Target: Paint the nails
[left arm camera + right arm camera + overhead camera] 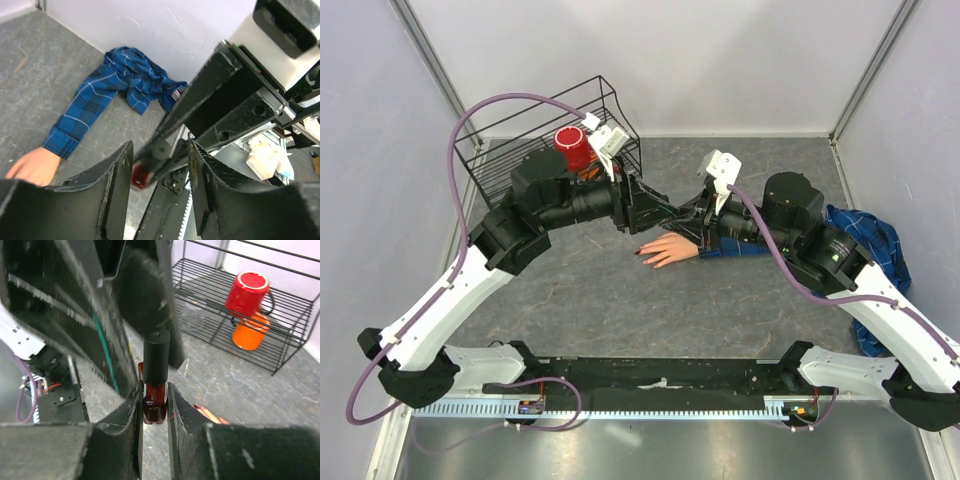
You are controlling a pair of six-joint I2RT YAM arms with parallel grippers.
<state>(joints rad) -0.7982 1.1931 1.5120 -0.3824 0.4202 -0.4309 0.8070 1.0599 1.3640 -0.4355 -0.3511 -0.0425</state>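
A: Start closest in. What has the right arm got?

B: In the lower middle of the right wrist view, the right pincer is clamped on the glass body of the polish bottle. The bottle is upright, and its black cap stands clear above the fingers.

A: And the left?

B: The left pincer is up at the cap with its fingers apart. In its own view the gap looks wider than the cap, so I read no grip there, though that part is blurred.

A: Where are the nails?

B: Beyond the bottle. The fake hand lies flat on the counter at the centre of the overhead view, fingers pointing to the frame's left. The nails are at those tips, small there but visibly dark red.

A: How will they handle?

B: My guess is hard, smooth and tiny, fixed to a light hand that could slide under a push. There is nothing on them to grasp, so only a brush should touch them, and lightly. If the hand needs steadying, take it at the wrist, where the plaid sleeve begins, away from the tips.

A: Anything farther back?

B: A wire basket in the upper left holds a red mug and an orange cup, well apart from the hand.
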